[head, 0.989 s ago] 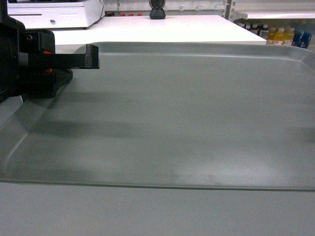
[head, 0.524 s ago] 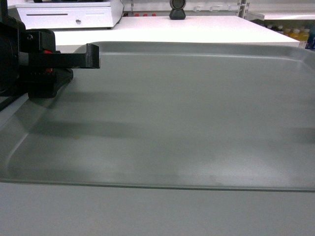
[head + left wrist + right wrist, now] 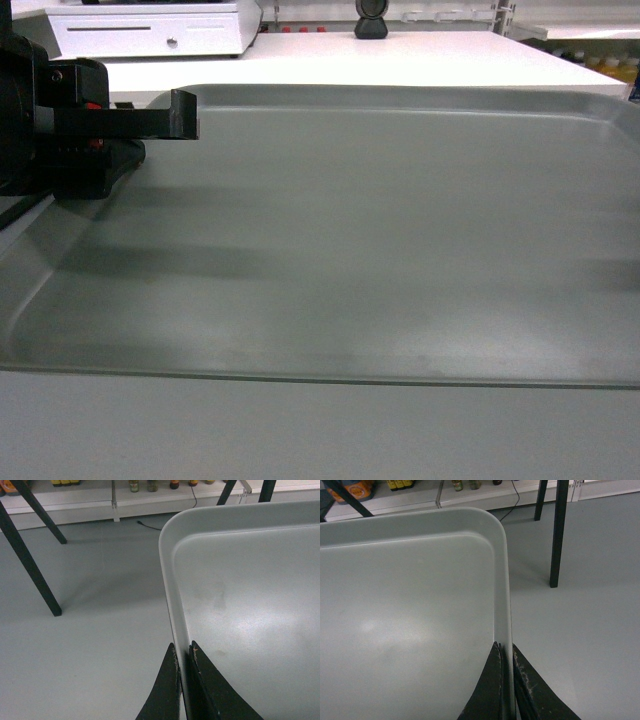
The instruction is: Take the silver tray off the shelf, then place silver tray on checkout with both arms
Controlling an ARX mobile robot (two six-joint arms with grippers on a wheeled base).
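The silver tray point(image 3: 360, 230) fills the head view, held up level in the air. My left gripper point(image 3: 160, 135) is shut on its left rim, one black finger over the rim and one under. The left wrist view shows that gripper point(image 3: 183, 650) pinching the rim of the tray point(image 3: 250, 595) near a rounded corner. My right gripper point(image 3: 505, 650) is shut on the opposite rim of the tray point(image 3: 410, 620); it is out of the head view. The white checkout point(image 3: 330, 60) lies just beyond the tray's far edge. Which shelf the tray came from I cannot tell.
A white cash drawer point(image 3: 150, 30) and a black stand point(image 3: 371, 20) sit at the back of the counter. Bottles point(image 3: 620, 65) line store shelving at the far right. Under the tray is grey floor, with black legs point(image 3: 30, 565) point(image 3: 557, 535) and a low bottle shelf point(image 3: 140, 485).
The counter, cash drawer and black stand have slid to the right in the head view. The tray and the left gripper keep their place in the frame.
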